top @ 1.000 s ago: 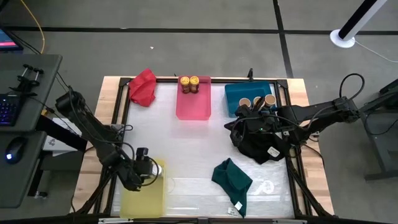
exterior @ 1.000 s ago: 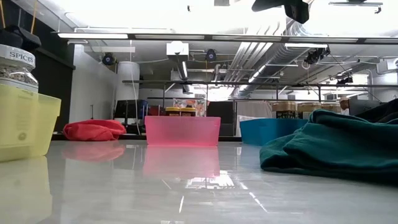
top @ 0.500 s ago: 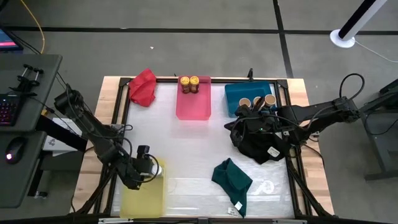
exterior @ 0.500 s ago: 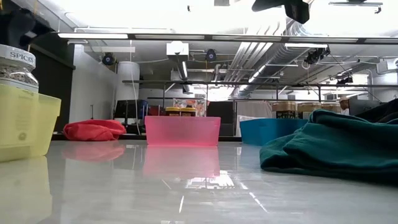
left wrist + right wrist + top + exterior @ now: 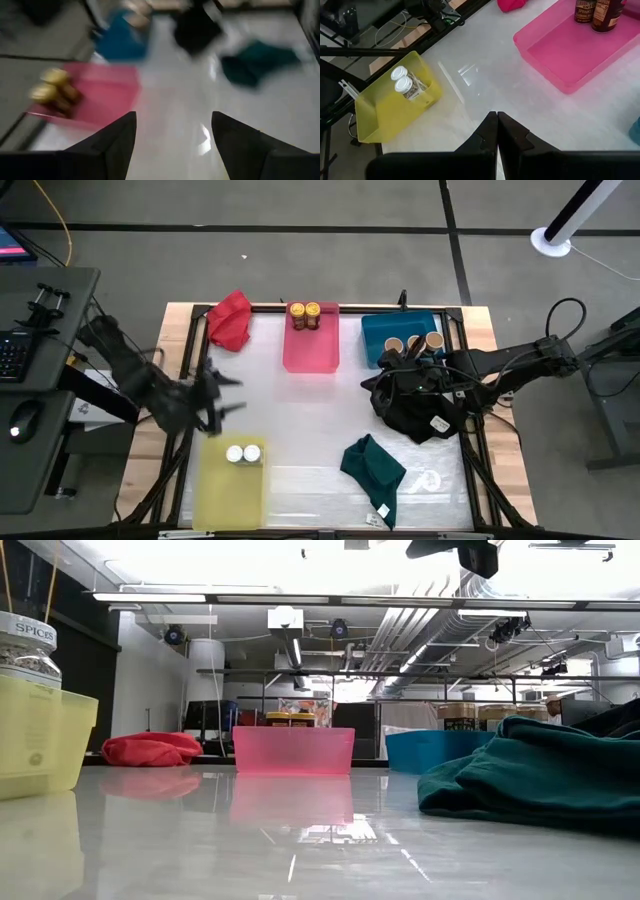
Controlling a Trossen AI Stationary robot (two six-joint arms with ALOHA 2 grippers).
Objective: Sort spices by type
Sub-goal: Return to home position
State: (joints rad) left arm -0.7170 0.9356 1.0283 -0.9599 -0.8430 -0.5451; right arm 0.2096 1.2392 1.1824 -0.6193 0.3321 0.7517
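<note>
Left pincer (image 5: 230, 393) hangs at the desk's (image 5: 300, 420) left edge, arm angled in from the left side, fingers spread wide, holding nothing. Two white-lidded jars (image 5: 240, 453) stand upright in the yellow bin (image 5: 225, 495), near that pincer, off to its side toward the front edge, not touching. Yellow-lidded jars (image 5: 305, 315) are in the pink bin (image 5: 312, 352), well ahead of it. Right pincer (image 5: 497, 117) is pressed narrow and empty, arm stretched high over the black cloth (image 5: 415, 415). Tan-lidded jars (image 5: 415, 342) sit in the blue bin (image 5: 378, 335) just beside it.
</note>
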